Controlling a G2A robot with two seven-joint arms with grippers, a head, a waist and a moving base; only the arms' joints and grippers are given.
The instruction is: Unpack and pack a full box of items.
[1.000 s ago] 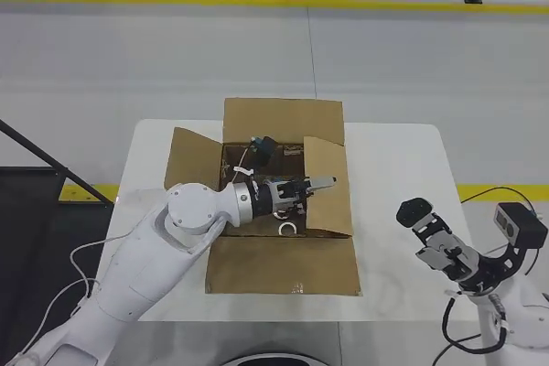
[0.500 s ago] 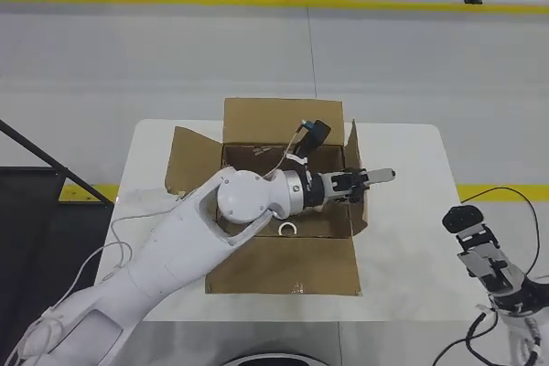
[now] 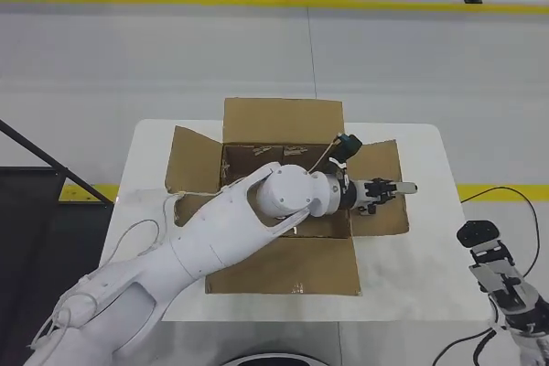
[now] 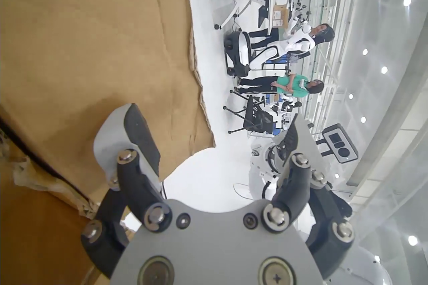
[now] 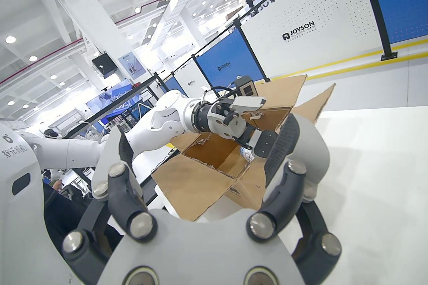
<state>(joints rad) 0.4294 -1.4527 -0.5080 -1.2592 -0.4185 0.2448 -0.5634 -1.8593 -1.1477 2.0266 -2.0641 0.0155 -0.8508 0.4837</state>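
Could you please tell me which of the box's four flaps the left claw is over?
The right flap: the open left claw hangs over it. The far flap, near flap and left flap have no claw over them.

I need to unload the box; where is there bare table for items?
The widest bare patch is the table between the right flap and the right edge, toward the near corner. A smaller one lies beside the left flap at the far corner. Crowded: the box, with the left gripper over its right flap.
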